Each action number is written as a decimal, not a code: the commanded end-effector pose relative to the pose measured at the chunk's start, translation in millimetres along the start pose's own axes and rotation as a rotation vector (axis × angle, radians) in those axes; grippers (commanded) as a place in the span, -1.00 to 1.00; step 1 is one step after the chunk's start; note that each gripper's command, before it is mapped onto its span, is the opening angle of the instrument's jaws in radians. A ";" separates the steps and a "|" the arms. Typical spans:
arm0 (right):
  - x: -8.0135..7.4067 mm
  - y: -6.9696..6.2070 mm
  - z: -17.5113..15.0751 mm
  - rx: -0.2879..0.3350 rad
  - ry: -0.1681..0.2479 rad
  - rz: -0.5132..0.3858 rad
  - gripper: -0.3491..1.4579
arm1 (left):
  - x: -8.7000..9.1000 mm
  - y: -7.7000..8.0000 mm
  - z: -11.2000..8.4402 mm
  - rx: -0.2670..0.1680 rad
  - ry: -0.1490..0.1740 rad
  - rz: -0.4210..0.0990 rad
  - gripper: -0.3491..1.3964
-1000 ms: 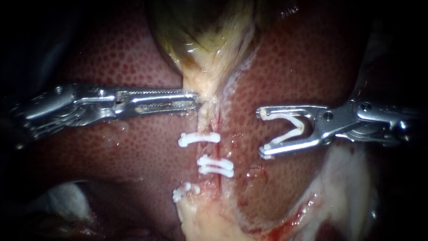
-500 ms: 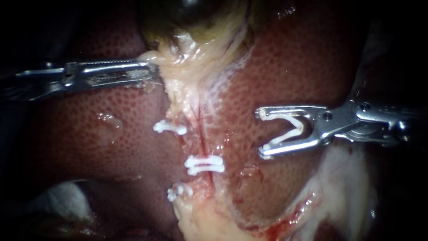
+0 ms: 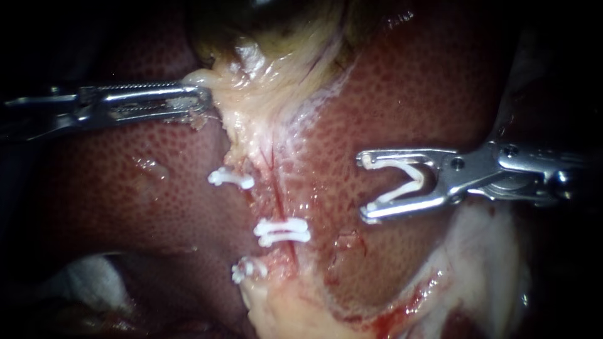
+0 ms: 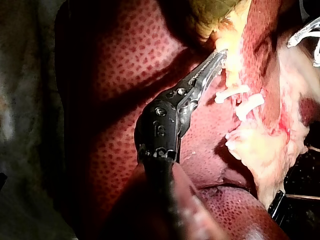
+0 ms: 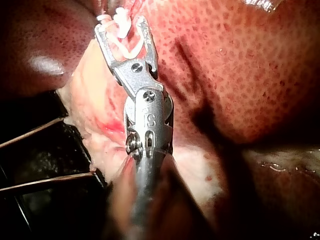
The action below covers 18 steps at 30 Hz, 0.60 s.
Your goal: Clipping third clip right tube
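Approach step. Left instrument (image 3: 204,102) is clenched on the gallbladder (image 3: 264,69) neck. Right instrument (image 3: 363,188) grips an open clip (image 3: 418,181) between both jaws, apart from the tube (image 3: 278,191) mid-liver (image 3: 157,188). Next, probably: advance, straddle tube, squeeze.

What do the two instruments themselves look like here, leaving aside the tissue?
The left instrument has long, slim, silvery jaws with fine serrations, set on a dark housing with small screws and a dark shaft. The right instrument is silvery too, but its jaws are broader and spread like a fork from a round pin. Its grey housing has a screw. Both housings carry small markings.
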 end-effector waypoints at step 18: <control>-7.2 3.8 9.7 -0.014 -0.056 0.030 -0.06 | 0.1 0.5 0.1 0.004 0.001 -0.001 -1.00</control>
